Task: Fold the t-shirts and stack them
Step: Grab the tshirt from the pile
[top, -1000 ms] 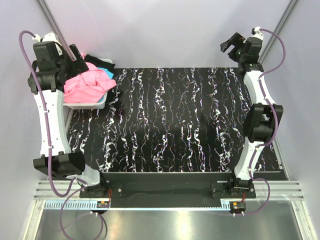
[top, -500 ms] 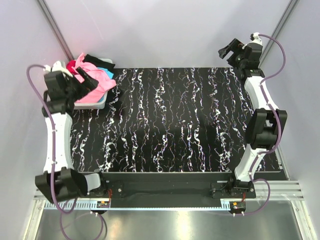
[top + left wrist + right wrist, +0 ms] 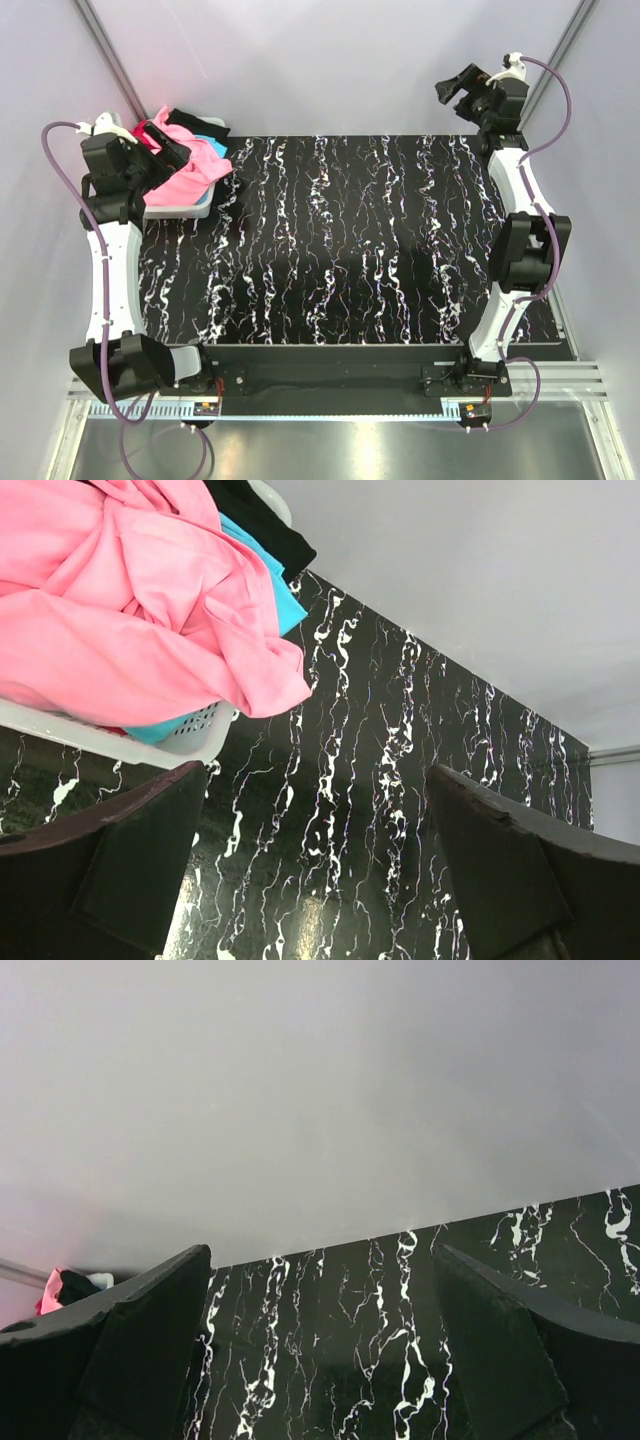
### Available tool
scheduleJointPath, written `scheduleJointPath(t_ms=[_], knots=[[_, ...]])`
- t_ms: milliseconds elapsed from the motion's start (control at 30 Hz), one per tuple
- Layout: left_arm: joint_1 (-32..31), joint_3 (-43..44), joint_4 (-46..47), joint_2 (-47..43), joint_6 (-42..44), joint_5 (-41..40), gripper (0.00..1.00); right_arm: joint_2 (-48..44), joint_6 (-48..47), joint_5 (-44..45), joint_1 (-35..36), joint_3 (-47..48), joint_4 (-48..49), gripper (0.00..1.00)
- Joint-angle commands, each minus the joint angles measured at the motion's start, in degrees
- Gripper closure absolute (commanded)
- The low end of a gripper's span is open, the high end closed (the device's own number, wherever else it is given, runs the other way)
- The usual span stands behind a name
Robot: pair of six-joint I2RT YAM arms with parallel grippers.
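While spread wide, left pincer (image 3: 318, 777) hovers near basket (image 3: 192, 742).

Pink t-shirt (image 3: 130, 610), turquoise t-shirt (image 3: 288, 605), black t-shirt (image 3: 265, 530); white basket (image 3: 100, 742); black white-veined table (image 3: 400, 780).

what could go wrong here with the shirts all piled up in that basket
The pink shirt lies bunched over the turquoise shirt and black shirt, so a pinch by the open left gripper may lift several at once. Pink cloth hangs over the white basket rim near the table corner; a snagged pull could drag or tip the basket.
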Motion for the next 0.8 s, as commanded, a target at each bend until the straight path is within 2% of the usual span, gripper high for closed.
scheduleJointPath(t_ms=[0,133,367,533,633,767], knots=[[0.22,2.03,0.55,-0.51,-0.67,-0.4,0.01,0.26,-0.23,-0.64,-0.23,2.25,2.42,0.0],[0.22,2.12,0.55,0.28,-1.03,0.65,0.01,-0.36,1.87,0.42,-0.32,0.67,2.94,0.0],[0.3,3.87,0.46,3.7,0.82,4.43,0.01,-1.42,3.11,-3.44,-0.41,-2.93,2.95,0.0],[0.22,8.79,-0.77,7.83,1.52,3.21,0.01,-0.54,2.93,-3.01,-0.41,-2.67,-0.83,0.0],[0.22,11.95,-2.61,10.82,4.42,0.05,0.01,1.04,5.73,-2.75,-0.41,-1.36,-3.11,0.0],[0.13,11.52,-2.62,12.58,10.21,-4.86,0.01,1.31,8.73,-3.54,-0.23,-2.06,-5.48,0.0]])
